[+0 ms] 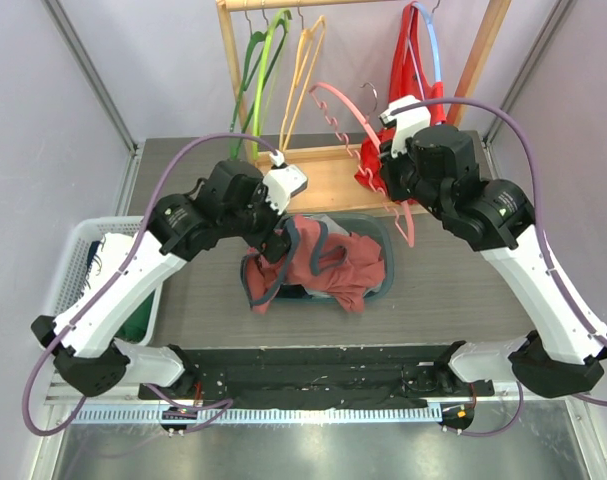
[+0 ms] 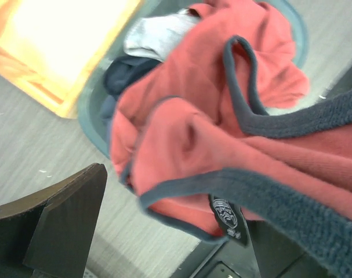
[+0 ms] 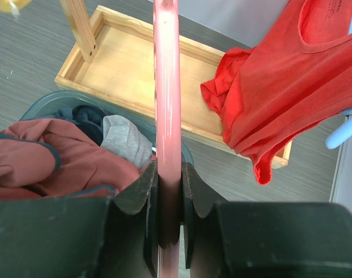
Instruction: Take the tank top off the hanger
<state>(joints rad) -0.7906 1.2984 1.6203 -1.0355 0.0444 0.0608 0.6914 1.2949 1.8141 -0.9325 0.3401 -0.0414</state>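
The left gripper (image 1: 279,243) is standing wide open, low over the left end of the bin (image 1: 388,255). A dark-edged strap of the tank top (image 1: 328,265) is lying across it. From its wrist camera only one dark finger (image 2: 71,214) is showing and the other is buried behind fabric. I cannot tell whether the cloth is merely draping over that finger or catching on it.

The right gripper (image 3: 169,174) is pinching narrowly on the bar of the pink hanger (image 3: 167,69). The bar is running straight out from the jaws toward the wooden rack base (image 3: 123,63). Seen from above, the hanger's arc is sweeping from the rack down toward the near right, and the tank top is lying apart from it.

The tank top is sitting crumpled in and over the bin, its long spread running left to right. Its strap loops are pointing left and spilling over the rim onto the table (image 1: 213,310). It is rust red with dark grey binding, and a small dark label (image 2: 225,214) is showing. Grey and navy clothes (image 3: 126,139) are peeking out beneath it, mostly covered. Further back, a brighter red garment (image 3: 280,75) is hanging with its top cut off.
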